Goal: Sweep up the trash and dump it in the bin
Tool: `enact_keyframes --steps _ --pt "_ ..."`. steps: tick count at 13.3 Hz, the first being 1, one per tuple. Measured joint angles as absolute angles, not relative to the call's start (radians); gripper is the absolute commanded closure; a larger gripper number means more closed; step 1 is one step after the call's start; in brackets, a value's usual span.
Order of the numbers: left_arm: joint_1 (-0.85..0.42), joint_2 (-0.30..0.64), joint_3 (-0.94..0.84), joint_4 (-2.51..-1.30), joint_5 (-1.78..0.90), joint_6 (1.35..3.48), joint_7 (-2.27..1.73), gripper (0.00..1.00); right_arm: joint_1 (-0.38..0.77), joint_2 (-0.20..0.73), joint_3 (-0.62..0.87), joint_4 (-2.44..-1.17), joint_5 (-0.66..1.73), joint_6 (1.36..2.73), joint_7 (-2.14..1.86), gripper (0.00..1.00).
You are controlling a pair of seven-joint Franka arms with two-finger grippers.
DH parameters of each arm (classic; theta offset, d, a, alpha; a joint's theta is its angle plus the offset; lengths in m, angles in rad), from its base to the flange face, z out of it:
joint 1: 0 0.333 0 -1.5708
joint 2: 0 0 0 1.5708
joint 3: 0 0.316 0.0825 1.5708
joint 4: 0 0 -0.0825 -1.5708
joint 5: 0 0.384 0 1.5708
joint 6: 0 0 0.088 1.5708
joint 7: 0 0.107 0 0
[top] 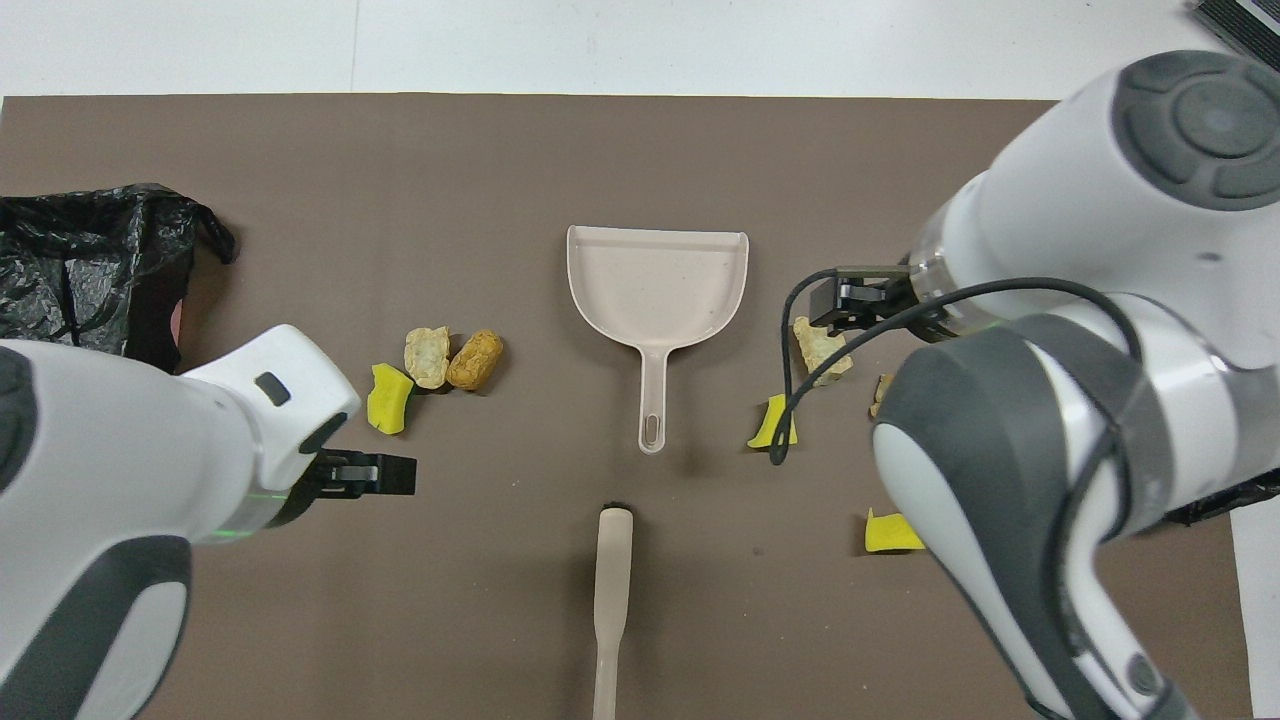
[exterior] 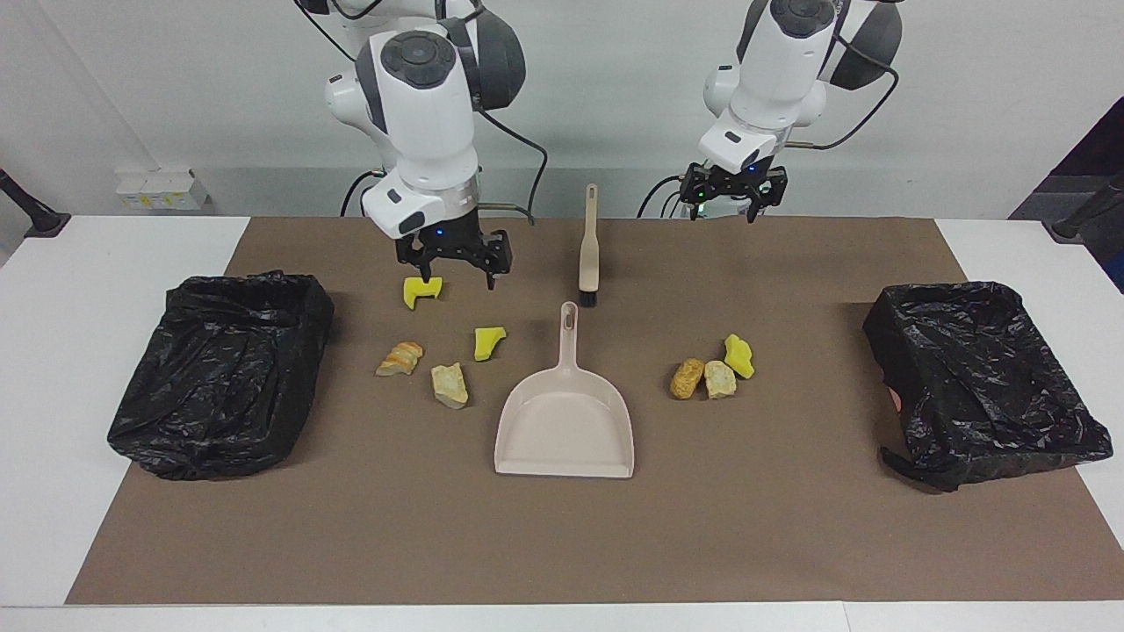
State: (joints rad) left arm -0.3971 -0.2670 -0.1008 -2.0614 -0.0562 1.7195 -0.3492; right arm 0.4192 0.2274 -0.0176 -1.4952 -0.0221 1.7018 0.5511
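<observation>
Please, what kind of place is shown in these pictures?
Probably a robotics lab test bench, not a home: two robot arms are mounted at a white table covered by a brown mat, with staged trash chunks and a dustpan.

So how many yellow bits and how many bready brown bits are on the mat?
Yellow sponge chunks: 3
Tan bread-like lumps: 4
Total: 7
</observation>
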Motion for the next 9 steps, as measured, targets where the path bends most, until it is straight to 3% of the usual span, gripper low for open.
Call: enact_keyframes --steps 6,9 --pt "-0.64 -0.34 -0.104 -2.227 -0.057 1.817 -0.546 0.0 0.514 0.36 -0.013 -1.497 -0.015 1.872 0.61 0.0" --pt "-0.736 -0.345 -0.105 -2.31 -0.057 1.901 -0.606 0.0 0.529 0.401 -0.012 -1.505 -0.014 1.894 0.611 0.0"
